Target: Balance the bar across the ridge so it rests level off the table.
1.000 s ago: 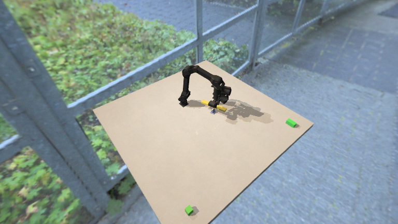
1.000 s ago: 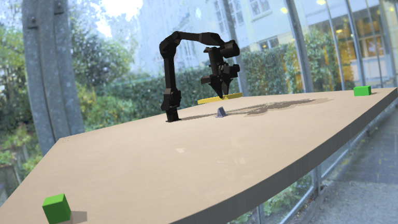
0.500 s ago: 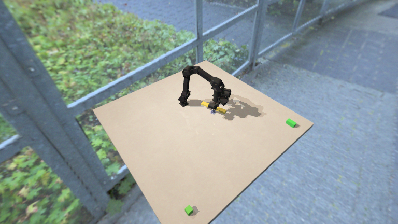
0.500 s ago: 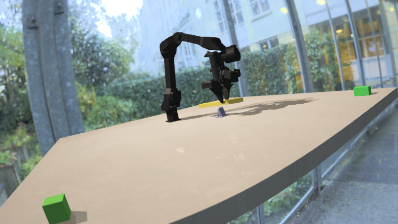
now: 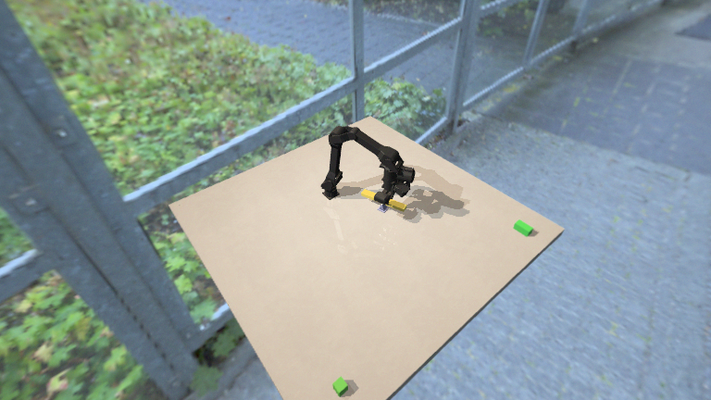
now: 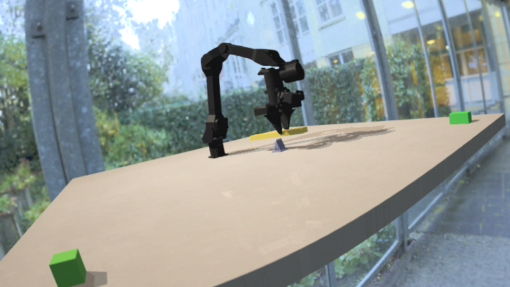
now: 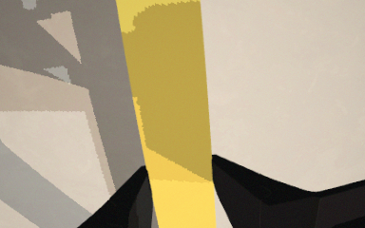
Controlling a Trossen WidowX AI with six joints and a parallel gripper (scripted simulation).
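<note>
The yellow bar [image 5: 368,194] [image 6: 263,135] [image 7: 166,71] is held near its middle by my gripper [image 5: 383,199] [image 6: 283,131] [image 7: 179,167], which is shut on it. A finger stands on each side of the bar in the wrist view. The small grey-blue ridge [image 5: 383,207] [image 6: 279,145] stands on the table. In the exterior view the bar shows just above the ridge's top with a narrow gap between them, and slants slightly, its right end higher in the picture. How far the bar lies behind the ridge is hard to tell. The ridge is not visible in the wrist view.
One green block [image 5: 522,227] [image 6: 460,117] lies near the table's far right corner. Another green block [image 5: 340,386] [image 6: 68,268] lies near the front edge. The arm's base stands to the left of the ridge on the tan table [image 5: 293,269] [image 6: 169,212].
</note>
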